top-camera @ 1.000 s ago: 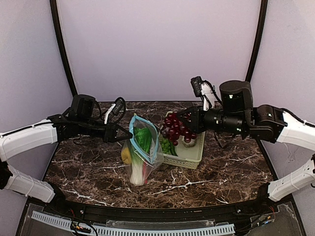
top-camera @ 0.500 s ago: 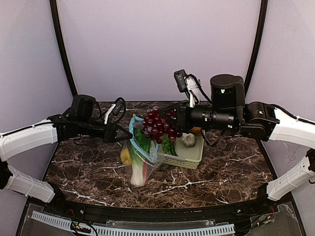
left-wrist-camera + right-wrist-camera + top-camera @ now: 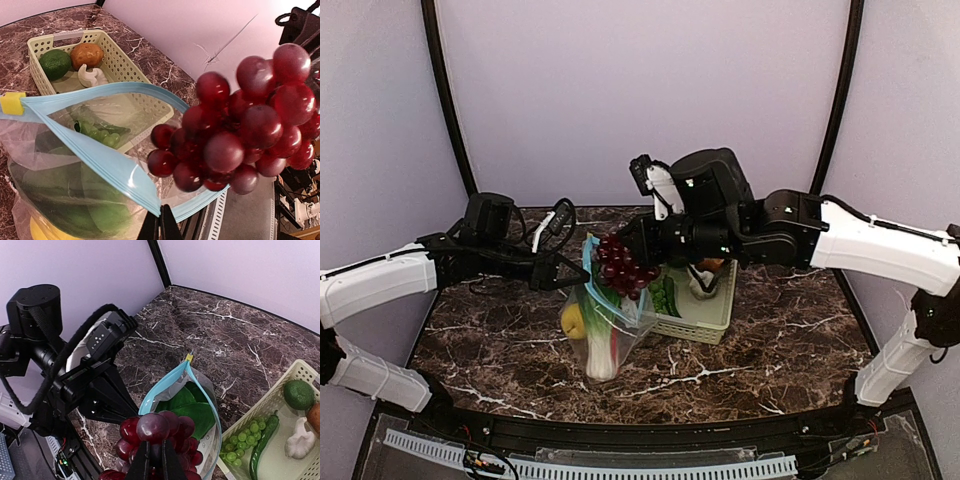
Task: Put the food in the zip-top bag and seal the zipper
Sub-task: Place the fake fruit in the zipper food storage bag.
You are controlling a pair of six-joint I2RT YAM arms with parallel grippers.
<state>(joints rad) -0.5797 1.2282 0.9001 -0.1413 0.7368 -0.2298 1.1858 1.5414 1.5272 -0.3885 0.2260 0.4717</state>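
Purple grapes (image 3: 623, 270) hang from the right jaws, which are clamped on the top of the bunch, directly over the gaping mouth of the zip-top bag (image 3: 605, 330) standing on the marble-patterned counter (image 3: 770, 330). The left jaws are pressed together on the zipper (image 3: 95, 155), holding one end of the teal-blue rim up so the opening forms a narrow leaf shape. The bunch looks nearly as wide as that gap, and its lowest berries sit close to the rim. The bag leans against the near corner of the pale green basket (image 3: 705, 318), leaving bare counter in front and to the right. The overhead and left wrist cameras show the yellow lemon (image 3: 572, 320) low in the bag. The right wrist camera looks straight down into the mouth at the leafy green (image 3: 192, 412) and shows green pieces (image 3: 239, 442) in the basket. The left wrist camera adds the brown potato (image 3: 86, 55), the white bulb (image 3: 91, 76) and a yellow slider tab (image 3: 12, 103) at the zipper's far end.
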